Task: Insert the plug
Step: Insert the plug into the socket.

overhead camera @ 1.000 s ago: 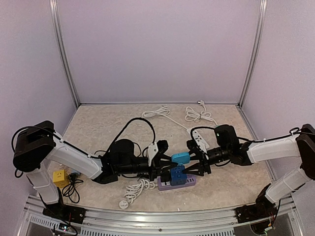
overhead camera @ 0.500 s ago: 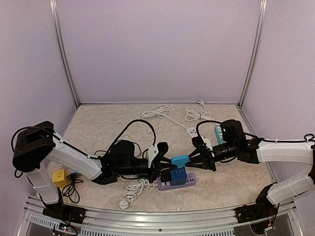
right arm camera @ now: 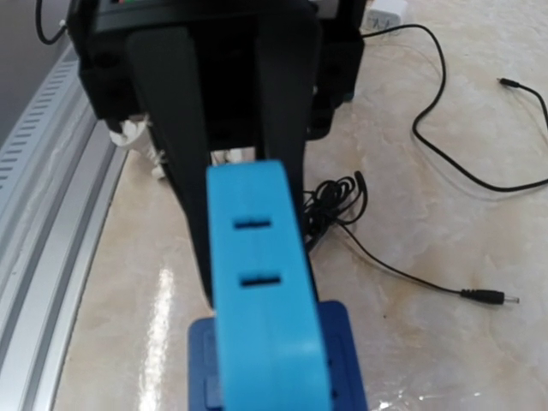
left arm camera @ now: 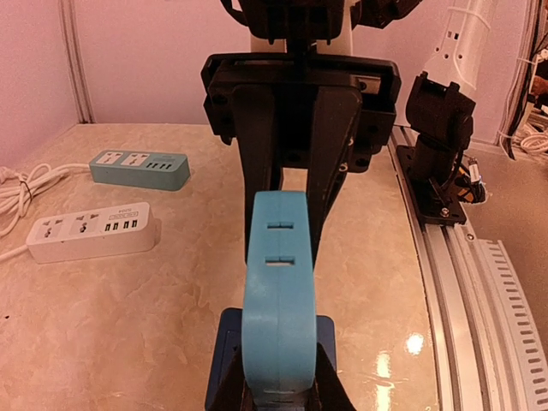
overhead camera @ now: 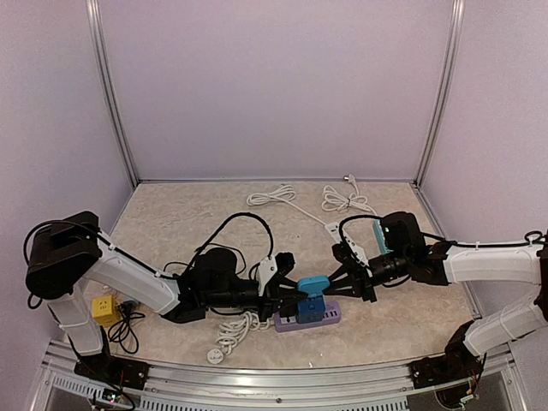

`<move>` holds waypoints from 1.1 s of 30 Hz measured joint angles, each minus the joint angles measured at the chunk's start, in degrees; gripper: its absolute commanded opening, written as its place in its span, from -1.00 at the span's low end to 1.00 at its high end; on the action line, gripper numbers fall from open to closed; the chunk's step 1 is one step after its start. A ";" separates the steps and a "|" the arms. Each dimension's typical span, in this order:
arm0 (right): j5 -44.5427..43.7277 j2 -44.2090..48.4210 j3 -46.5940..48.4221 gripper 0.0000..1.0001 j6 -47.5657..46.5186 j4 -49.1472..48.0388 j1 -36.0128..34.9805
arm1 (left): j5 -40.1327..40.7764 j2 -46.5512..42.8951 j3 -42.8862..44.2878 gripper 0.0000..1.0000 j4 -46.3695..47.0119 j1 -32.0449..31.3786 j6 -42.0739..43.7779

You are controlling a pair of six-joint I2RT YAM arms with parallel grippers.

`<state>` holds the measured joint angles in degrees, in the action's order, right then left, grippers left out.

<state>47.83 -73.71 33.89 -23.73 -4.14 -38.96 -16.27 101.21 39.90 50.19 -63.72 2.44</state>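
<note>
With left gripper (overhead camera: 295, 288) and right gripper (overhead camera: 334, 281), clamped light-blue flat plastic plug (overhead camera: 314, 284) from both ends, directly over dark-blue plastic block (overhead camera: 309, 307) on lilac power strip (overhead camera: 333, 316). Needed level hold, straight downward press.

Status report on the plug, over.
Left end effector shut on light-blue plug. Right end effector shut on it too. Plug over dark-blue adapter on purple strip. Path clear.
</note>
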 measured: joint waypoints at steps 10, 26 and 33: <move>0.00 -0.98 -0.66 -1.00 0.81 -1.95 0.00 | 0.24 0.15 -0.22 -1.00 -0.11 0.04 0.39; 0.11 -1.99 -0.68 -1.00 0.85 -2.05 0.00 | 0.22 0.87 -0.26 -1.00 -0.07 0.07 0.61; 0.22 -2.91 -0.68 -1.00 0.79 -2.14 0.02 | 0.02 1.33 -0.26 -1.00 -0.07 0.24 0.61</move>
<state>48.05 -76.62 33.21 -22.94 -6.28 -38.94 -16.25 102.54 39.64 50.13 -63.48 3.05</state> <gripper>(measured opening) 0.121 0.126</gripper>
